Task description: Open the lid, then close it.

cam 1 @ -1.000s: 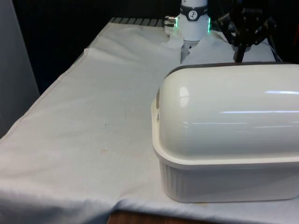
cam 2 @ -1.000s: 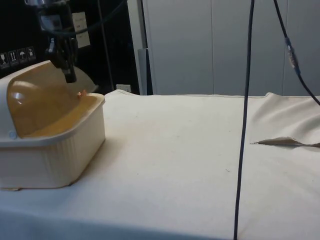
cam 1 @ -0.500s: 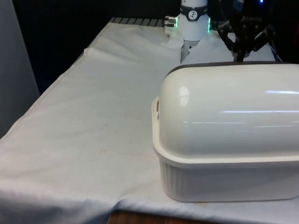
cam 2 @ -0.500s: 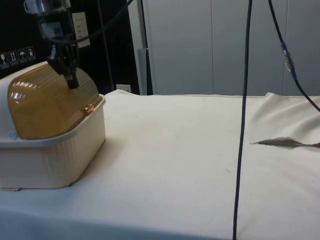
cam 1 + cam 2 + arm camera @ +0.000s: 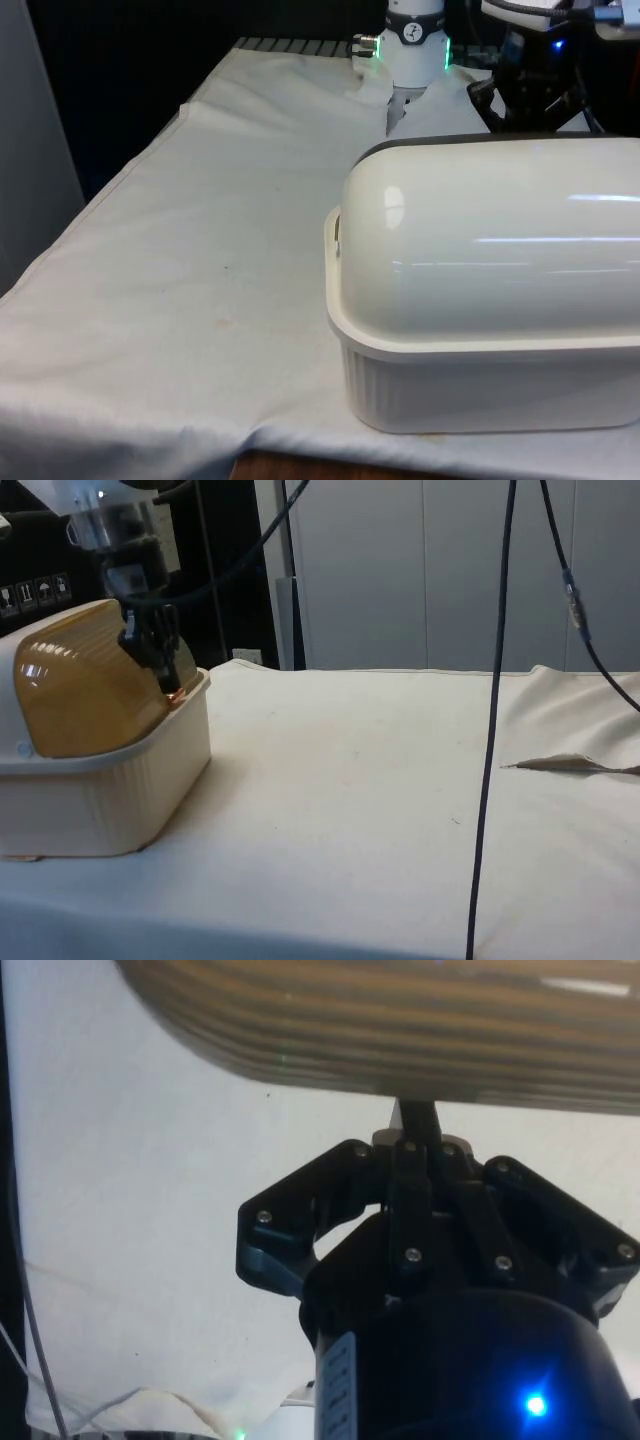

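1. Front view: the bread box (image 5: 490,330) sits at the front view's right on the counter (image 5: 200,260), its back to us, contents hidden. The tool (image 5: 527,100) hovers behind it.
2. Side view: the amber lid (image 5: 90,690) looks nearly shut, the tool (image 5: 165,675) at its lower edge near the rim. Closing step, I judge; next comes seating it fully.
3. Wrist view: fingers together, seemingly pushing down at the lid's handle (image 5: 415,1120).

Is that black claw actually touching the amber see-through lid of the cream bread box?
Touching. In the side view the claw presses against the amber lid's front edge, with no gap.
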You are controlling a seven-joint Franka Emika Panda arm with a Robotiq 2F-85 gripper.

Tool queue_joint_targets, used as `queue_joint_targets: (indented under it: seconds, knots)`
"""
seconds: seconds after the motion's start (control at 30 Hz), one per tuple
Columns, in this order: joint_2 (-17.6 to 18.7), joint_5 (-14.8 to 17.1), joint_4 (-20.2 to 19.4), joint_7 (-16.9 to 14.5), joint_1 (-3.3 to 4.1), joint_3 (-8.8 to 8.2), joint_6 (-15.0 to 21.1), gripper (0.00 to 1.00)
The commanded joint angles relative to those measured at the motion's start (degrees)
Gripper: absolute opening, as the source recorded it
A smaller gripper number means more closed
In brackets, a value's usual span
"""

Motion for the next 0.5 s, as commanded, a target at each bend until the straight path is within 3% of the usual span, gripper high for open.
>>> queue_joint_targets:
  seconds: [0.0,0.03,0.1,0.33,0.37,0.47]
  knots:
    - [-1.0,-0.2,-1.6,0.4,0.29,0.00,1.0,0.00]
    - [-0.2,-0.1,-0.5,0.0,0.06,0.06,0.0,0.00]
    - [-1.8,-0.5,-3.0,0.5,0.52,0.11,1.2,0.00]
    - [-3.8,-1.4,-6.4,1.2,0.92,0.46,2.5,0.00]
    - [-3.3,-1.1,-5.6,0.8,0.69,0.52,1.3,0.00]
    - [-5.1,-1.9,-8.7,1.5,1.09,0.52,3.7,0.00]
